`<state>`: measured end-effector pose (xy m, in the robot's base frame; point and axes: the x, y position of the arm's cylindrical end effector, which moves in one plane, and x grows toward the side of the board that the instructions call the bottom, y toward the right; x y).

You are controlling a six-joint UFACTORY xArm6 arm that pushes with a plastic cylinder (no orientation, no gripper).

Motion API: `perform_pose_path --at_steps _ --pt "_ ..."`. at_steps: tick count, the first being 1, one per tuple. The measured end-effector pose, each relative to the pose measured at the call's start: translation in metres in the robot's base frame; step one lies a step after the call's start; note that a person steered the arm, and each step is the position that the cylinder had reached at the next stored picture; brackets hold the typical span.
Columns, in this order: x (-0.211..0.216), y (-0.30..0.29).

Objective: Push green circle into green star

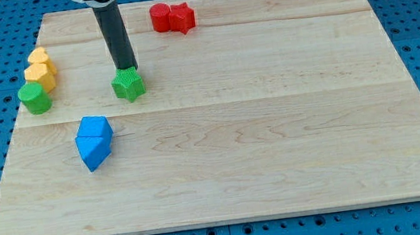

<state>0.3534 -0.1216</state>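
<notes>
The green circle (34, 98) sits near the board's left edge, just below two yellow blocks. The green star (130, 85) lies to its right, a good gap away. My tip (126, 67) stands at the star's top side, touching or nearly touching it. The dark rod rises from there to the view's top edge. The tip is well to the right of the green circle.
Two yellow blocks (40, 68) are stacked close together above the green circle. Two blue blocks (93, 141) touch each other below and between the green ones. A red circle (161, 17) and a red star (182, 18) sit together near the board's top edge. The wooden board (275, 125) rests on a blue pegboard.
</notes>
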Motion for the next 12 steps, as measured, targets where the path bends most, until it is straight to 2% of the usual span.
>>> perform_pose_path --at_steps 1,2,3,4,5,7,8,10,11,12 --pt "-0.016 -0.029" --pt "0.001 -0.059" --pt "0.023 -0.015" --pt "0.023 0.059" --pt "0.02 0.004" --pt "0.104 -0.097" --pt "0.099 -0.179" --pt "0.034 -0.179" --pt "0.034 -0.164" --pt "0.041 -0.114"
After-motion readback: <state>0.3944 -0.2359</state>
